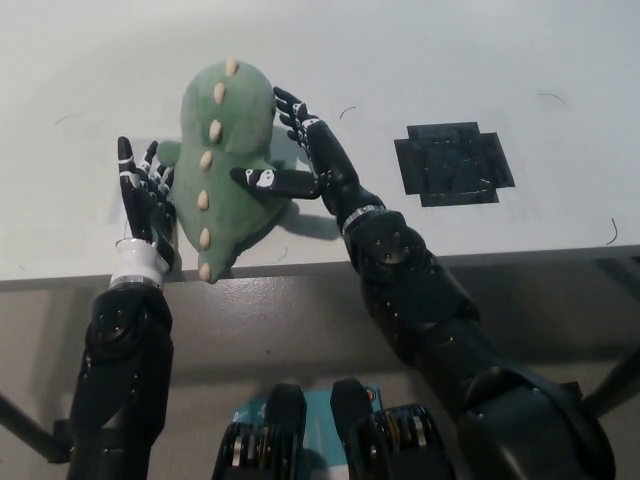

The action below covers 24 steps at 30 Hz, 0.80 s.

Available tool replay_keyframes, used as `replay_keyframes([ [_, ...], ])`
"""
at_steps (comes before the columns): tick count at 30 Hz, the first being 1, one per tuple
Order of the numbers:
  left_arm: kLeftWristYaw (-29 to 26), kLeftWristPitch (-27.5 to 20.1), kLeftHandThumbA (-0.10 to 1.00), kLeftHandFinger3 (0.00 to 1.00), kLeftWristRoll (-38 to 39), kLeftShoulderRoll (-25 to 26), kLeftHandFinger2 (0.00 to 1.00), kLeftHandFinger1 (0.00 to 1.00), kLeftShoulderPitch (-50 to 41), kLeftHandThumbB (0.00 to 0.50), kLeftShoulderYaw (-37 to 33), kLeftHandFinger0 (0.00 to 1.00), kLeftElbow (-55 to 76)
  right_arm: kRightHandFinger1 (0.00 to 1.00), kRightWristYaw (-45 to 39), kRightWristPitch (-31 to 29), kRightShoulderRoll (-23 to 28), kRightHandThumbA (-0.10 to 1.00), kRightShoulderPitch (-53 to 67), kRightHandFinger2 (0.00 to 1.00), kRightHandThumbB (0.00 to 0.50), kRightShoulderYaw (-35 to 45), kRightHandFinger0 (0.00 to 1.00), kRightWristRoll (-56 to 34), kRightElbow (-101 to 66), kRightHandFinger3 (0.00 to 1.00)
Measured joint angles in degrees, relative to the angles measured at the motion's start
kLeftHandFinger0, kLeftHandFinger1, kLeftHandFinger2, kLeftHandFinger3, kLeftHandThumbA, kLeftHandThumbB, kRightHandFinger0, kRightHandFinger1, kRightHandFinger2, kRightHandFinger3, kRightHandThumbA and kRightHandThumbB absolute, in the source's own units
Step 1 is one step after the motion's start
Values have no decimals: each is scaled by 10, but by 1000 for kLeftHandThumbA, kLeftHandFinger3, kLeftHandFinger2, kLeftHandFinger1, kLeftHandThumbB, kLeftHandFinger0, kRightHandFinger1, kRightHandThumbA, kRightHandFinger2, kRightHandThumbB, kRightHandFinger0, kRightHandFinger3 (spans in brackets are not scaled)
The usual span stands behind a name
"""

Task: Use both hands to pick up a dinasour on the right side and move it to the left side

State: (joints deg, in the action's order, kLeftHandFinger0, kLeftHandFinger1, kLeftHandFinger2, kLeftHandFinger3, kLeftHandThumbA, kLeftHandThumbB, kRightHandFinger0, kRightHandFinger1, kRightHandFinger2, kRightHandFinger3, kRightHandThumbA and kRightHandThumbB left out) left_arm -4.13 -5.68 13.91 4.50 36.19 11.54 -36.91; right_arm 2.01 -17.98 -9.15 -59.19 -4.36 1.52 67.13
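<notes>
While both hands are flanking it, the green plush dinosaur (228,150) is lying at the table's (420,60) near-left area, tail hanging past the front edge.

Long axis is running roughly 12-to-6, tilted slightly: rounded head end pointing toward 12–1 o'clock, tapered tail tip toward 6–7 o'clock, row of cream spikes facing up along the back. Left hand (143,205) is standing at the dinosaur's 9 o'clock, fingers spread apart and upright, palm against or just beside the flank — contact is unclear. Right hand (310,160) is sitting at its 3 o'clock, fingers apart, thumb lying on the body; not clamped. Black tape patch (452,162) is lying well apart at 3 o'clock. Bare tabletop is running out toward 12 and 9 o'clock; front edge is right under the tail.
</notes>
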Motion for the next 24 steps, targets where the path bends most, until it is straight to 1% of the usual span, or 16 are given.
replay_keyframes([
  [2,1,0,1000,1000,0,2,1000,1000,0,276,0,1000,2,1000,-1,0,3,1000,0,1000,39,1,1000,0,-1,1000],
  [4,3,1,1000,1000,1,4,1000,1000,-1,267,0,1000,7,1000,-5,0,8,1000,1,1000,39,3,1000,-1,-3,1000],
  [6,6,1,1000,1000,2,7,1000,1000,-1,275,0,1000,12,1000,-9,0,15,1000,5,1000,51,5,1000,-1,-11,1000],
  [8,10,2,1000,1000,2,11,1000,1000,-1,287,0,1000,12,1000,-11,4,22,1000,14,1000,39,7,1000,-2,-30,1000],
  [9,11,2,1000,1000,2,12,1000,1000,-2,281,0,1000,13,1000,-12,6,24,1000,19,1000,51,7,1000,-3,-40,1000],
  [11,13,2,1000,1000,2,14,1000,1000,-2,288,0,1000,15,1000,-14,14,29,1000,29,1000,45,8,1000,-4,-58,1000],
  [14,15,4,1000,1000,2,16,1000,1000,-2,279,-3,1000,26,1000,-17,25,36,1000,41,1000,46,9,1000,-5,-86,1000],
  [15,16,4,1000,1000,2,17,1000,1000,-2,280,-4,1000,31,1000,-17,28,37,1000,45,1000,33,9,1000,-6,-96,1000],
  [17,17,5,1000,1000,0,23,1000,1000,-4,272,-10,1000,44,1000,-21,34,41,1000,56,1000,39,11,1000,-9,-118,1000],
  [18,18,6,1000,1000,-2,26,1000,1000,-6,265,-13,1000,53,1000,-22,34,44,1000,61,1000,31,12,1000,-10,-127,1000],
  [19,18,7,1000,1000,-3,28,1000,1000,-7,263,-15,1000,58,1000,-24,36,47,1000,65,1000,2,13,1000,-10,-134,1000],
  [20,19,9,1000,1000,-4,32,1000,1000,-9,264,-16,1000,66,1000,-26,36,51,1000,70,1000,10,14,1000,-11,-142,1000],
  [21,20,13,1000,1000,-5,36,1000,1000,-13,251,-18,1000,78,1000,-29,36,56,1000,76,1000,27,14,1000,-11,-154,1000],
  [22,22,16,1000,1000,-6,40,1000,1000,-18,236,-20,1000,89,1000,-33,36,63,1000,84,1000,25,14,1000,-10,-168,1000],
  [24,25,22,1000,1000,-9,51,1000,1000,-27,259,-24,1000,106,1000,-38,36,77,1000,96,1000,8,13,1000,-10,-190,1000],
])
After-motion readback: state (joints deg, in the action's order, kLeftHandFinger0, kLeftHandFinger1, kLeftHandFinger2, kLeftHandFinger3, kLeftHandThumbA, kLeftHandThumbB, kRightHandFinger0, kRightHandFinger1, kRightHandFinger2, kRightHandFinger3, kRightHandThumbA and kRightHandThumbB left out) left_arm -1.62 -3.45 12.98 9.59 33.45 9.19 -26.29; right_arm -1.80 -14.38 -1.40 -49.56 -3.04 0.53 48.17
